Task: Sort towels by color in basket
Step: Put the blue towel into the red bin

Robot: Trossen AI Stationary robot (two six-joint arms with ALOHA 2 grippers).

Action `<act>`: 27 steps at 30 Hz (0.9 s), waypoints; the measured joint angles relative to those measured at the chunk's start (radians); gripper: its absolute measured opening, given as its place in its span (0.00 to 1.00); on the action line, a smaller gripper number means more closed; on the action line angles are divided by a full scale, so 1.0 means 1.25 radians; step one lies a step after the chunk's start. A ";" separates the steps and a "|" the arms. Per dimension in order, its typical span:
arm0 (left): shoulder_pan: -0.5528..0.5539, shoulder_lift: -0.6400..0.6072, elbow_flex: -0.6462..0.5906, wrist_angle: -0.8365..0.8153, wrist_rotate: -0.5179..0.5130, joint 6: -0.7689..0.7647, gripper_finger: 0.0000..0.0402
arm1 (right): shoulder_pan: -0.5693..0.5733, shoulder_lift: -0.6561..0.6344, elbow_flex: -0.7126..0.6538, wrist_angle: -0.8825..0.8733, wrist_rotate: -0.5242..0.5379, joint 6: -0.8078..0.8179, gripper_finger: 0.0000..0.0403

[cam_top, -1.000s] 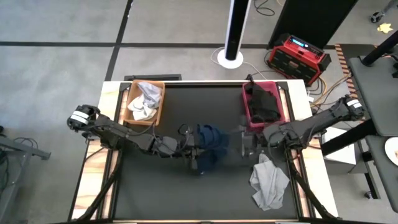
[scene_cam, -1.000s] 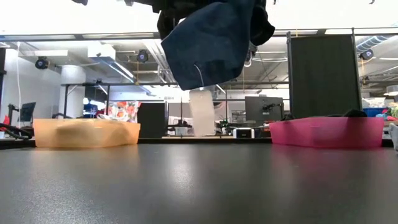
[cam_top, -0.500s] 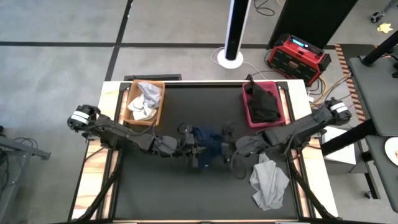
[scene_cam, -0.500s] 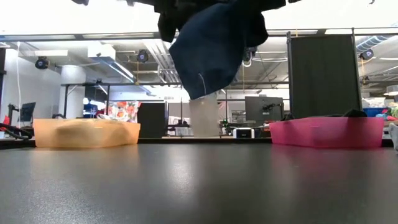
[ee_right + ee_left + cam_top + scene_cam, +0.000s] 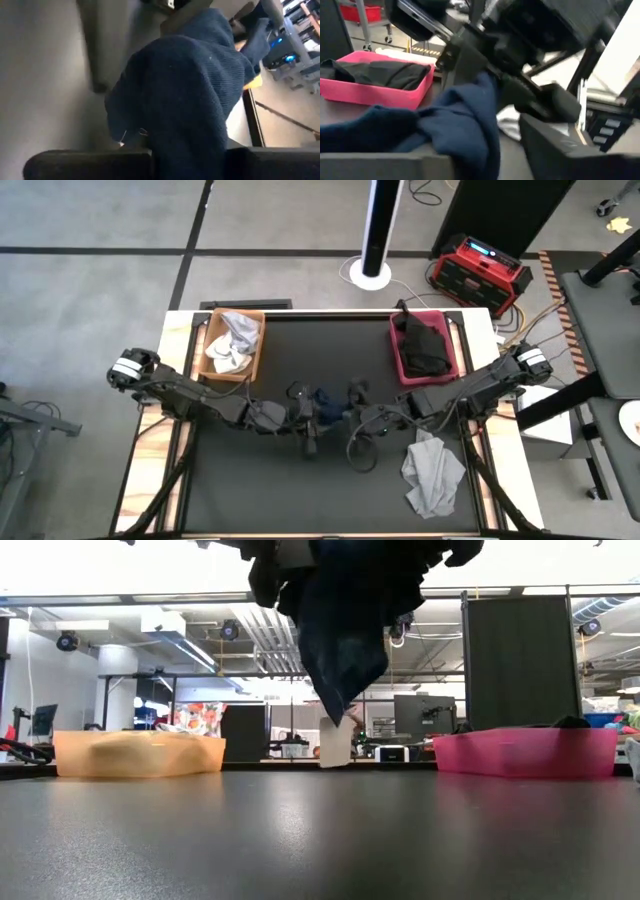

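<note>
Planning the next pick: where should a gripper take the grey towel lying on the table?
Grip the grey towel at its narrow raised end nearest the pink basket, coming straight down. The cloth is bunched there, while the rest spreads flat on the table, which would probably be harder to pinch.

Robotics lab, open industrial ceiling with exposed ducts (image 5: 250,635), monitors on desks (image 5: 425,712), red equipment case (image 5: 478,268) on taped concrete floor

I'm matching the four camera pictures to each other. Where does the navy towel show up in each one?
High view: navy towel mid-table, between the two grippers.
Low view: it hangs top centre, clear of the table.
Left wrist view: it fills the lower middle.
Right wrist view: it fills the centre.
Shared landmark: pink basket.
</note>
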 joint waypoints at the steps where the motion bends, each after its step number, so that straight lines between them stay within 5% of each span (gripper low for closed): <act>1: -0.001 -0.004 0.000 -0.016 0.000 0.007 0.42 | 0.000 -0.001 0.000 -0.006 0.000 0.009 0.08; 5: 0.000 -0.043 0.000 -0.115 -0.003 0.032 0.61 | -0.005 -0.017 0.003 -0.042 0.003 0.061 0.08; 10: 0.000 -0.117 0.015 -0.305 -0.049 0.014 0.73 | -0.016 -0.060 0.003 -0.112 0.102 0.143 0.08; 20: 0.000 -0.212 0.025 -0.518 -0.266 -0.062 0.71 | -0.183 -0.206 0.005 -0.392 0.245 0.376 0.08; 27: -0.001 -0.192 0.020 -0.522 -0.279 -0.073 0.69 | -0.386 -0.229 0.029 -0.655 0.268 0.559 0.08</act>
